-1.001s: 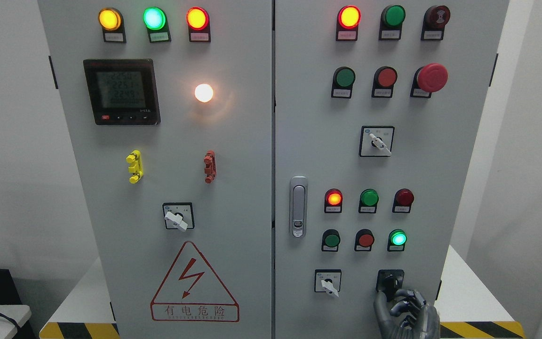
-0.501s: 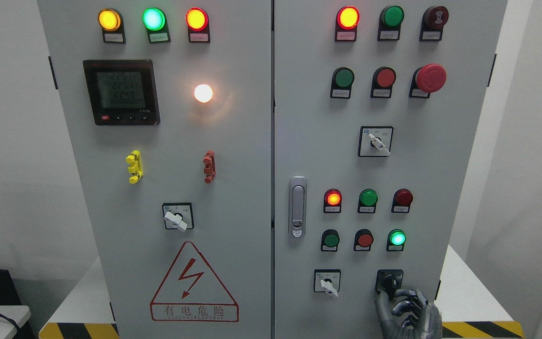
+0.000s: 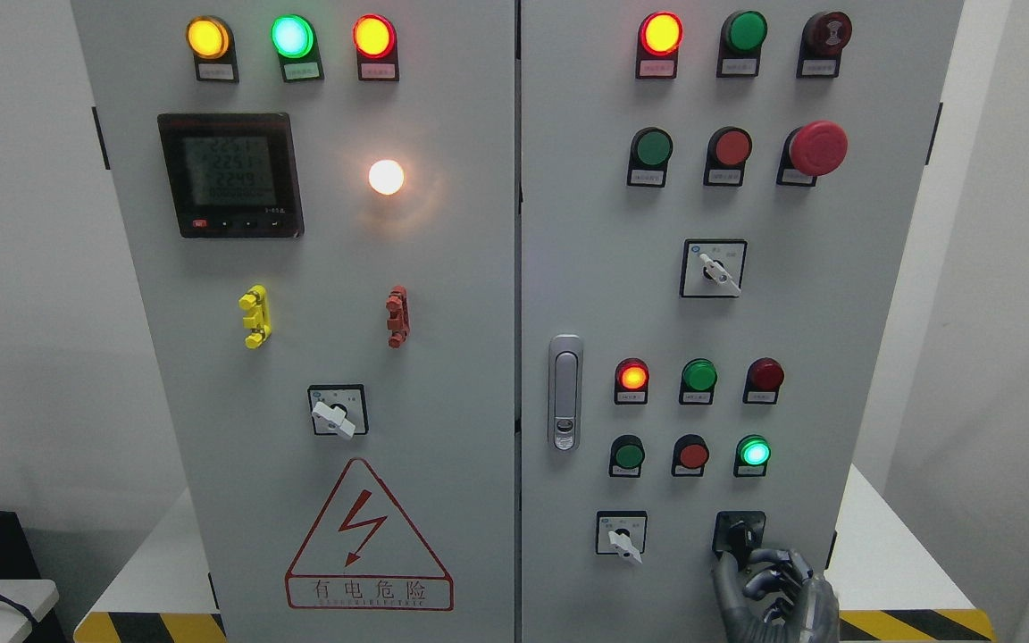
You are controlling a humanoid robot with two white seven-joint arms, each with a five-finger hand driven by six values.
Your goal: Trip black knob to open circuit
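Since a second ago the right hand (image 3: 769, 585) has stayed in place at the lower right of the cabinet, and over the last half second it has barely shifted, if at all. It sits just below the black knob (image 3: 740, 534), which is mounted in a dark square plate at the bottom right of the right-hand cabinet door (image 3: 836, 357), to the right of the small white selector switch (image 3: 622, 538). Its fingers (image 3: 778, 563) are curled and reach up to the knob's lower edge; whether they actually clamp the knob cannot be told from this angle.

By my reading the task is at the contact stage: the hand has arrived, but the turn looks not yet made, since the green lamp (image 3: 754, 451) above the knob and the red lamp (image 3: 632, 376) are lit.

Hard to make out: the knob's pointer direction, the contact between fingertips and knob, and the label print. The forearm is cut off by the bottom edge, and the left hand is out of view.
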